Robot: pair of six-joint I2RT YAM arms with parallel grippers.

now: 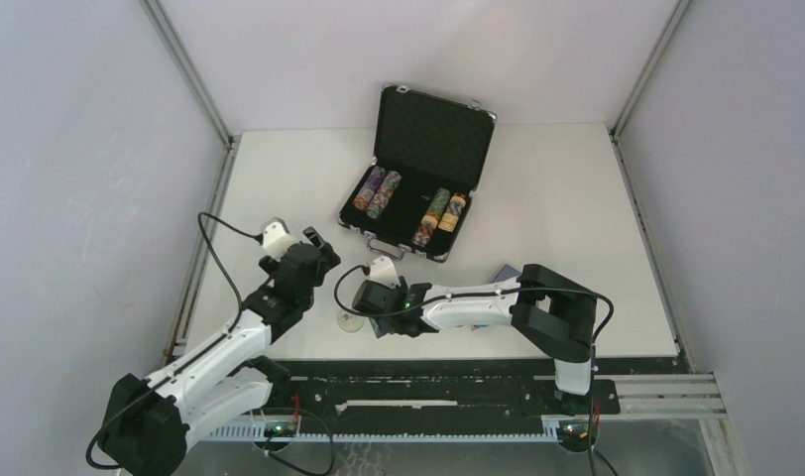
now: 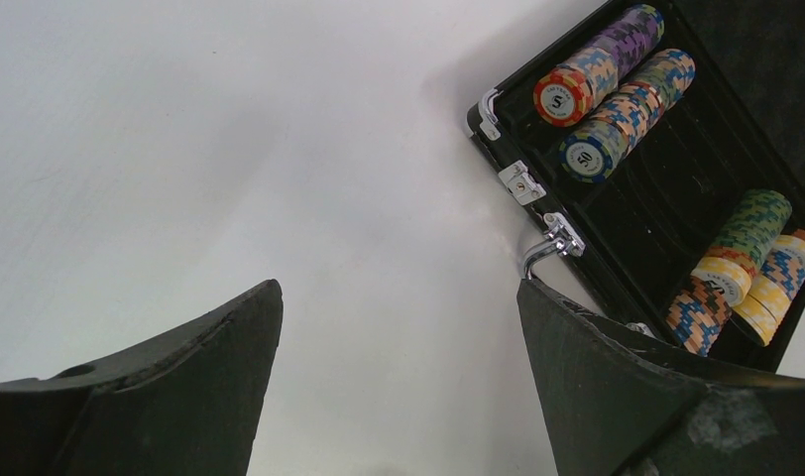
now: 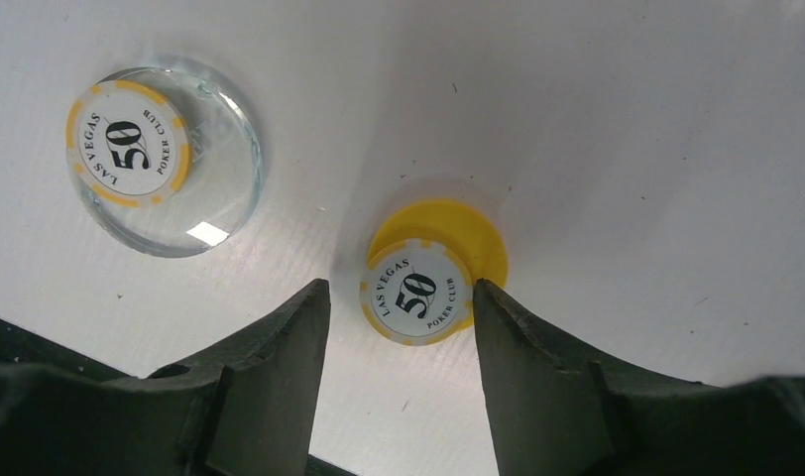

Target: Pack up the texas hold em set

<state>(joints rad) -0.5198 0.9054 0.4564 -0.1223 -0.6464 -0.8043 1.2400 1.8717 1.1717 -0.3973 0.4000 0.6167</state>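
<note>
The black briefcase (image 1: pixel 433 129) lies open at the table's back middle, with rolls of multicoloured chips (image 1: pixel 377 191) at its left and more (image 1: pixel 440 213) at its right. In the left wrist view the case's rim (image 2: pixel 498 119) and the rolls (image 2: pixel 617 89) show at top right. My left gripper (image 1: pixel 319 248) (image 2: pixel 399 288) is open and empty above bare table, left of the case's handle (image 2: pixel 552 243). My right gripper (image 1: pixel 364 309) (image 3: pixel 399 293) is open and low over the table. A yellow token (image 3: pixel 418 288) lies between its fingertips, close to the right one. A clear token (image 3: pixel 161 159) (image 1: pixel 351 320) lies beside it.
A bluish-grey flat thing (image 1: pixel 500 272) lies partly hidden under my right arm; I cannot tell what it is. The table's near edge and a black rail (image 1: pixel 428 382) run just in front of the tokens. Grey walls enclose the table on three sides.
</note>
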